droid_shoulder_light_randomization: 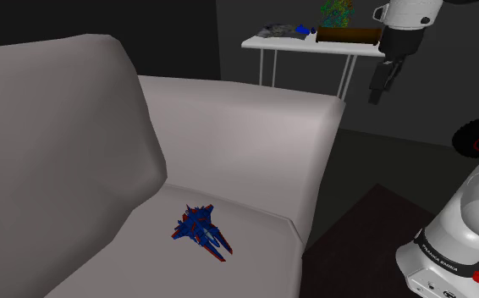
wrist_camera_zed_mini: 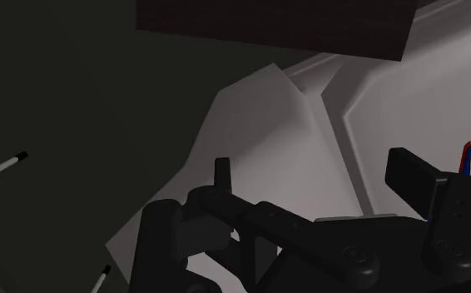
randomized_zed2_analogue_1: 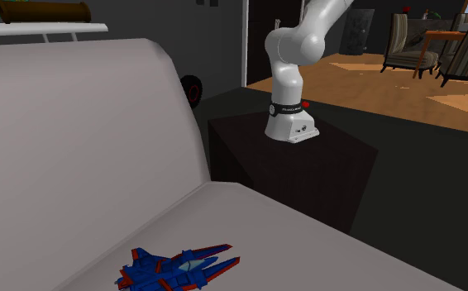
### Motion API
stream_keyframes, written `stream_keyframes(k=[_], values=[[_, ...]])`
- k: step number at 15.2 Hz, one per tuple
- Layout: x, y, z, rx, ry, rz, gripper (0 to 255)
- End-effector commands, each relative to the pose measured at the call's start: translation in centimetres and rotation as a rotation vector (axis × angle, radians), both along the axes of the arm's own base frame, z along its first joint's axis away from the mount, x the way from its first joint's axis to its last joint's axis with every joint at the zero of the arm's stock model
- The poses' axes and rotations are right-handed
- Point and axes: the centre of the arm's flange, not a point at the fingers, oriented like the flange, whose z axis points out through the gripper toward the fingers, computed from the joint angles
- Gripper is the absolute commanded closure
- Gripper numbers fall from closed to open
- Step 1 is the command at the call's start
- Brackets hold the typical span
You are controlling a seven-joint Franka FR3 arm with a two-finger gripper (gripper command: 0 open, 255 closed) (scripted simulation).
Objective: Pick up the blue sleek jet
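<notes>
Tool found wide open, well apart from the blue jet on the sofa seat; fuselage should be straddled from above.

A pale grey sofa carries a single blue and red toy jet, lying flat on the seat near the backrest.
</notes>
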Motion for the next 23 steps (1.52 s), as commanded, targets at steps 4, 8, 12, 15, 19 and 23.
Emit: stream_keyframes(k=[4,8,12,15,19,23], values=[[2.2,2.8,-1.9,0.004,0.013,0.003,0],[5.0,6.5,-4.4,0.01,0.03,0.007,0],[7.8,10.3,-7.0,0.016,0.048,0.011,0],[9.9,13.1,-9.0,0.02,0.061,0.014,0],[12.6,16.9,-11.6,0.026,0.078,0.018,0],[15.2,20.8,-14.2,0.032,0.095,0.022,0]])
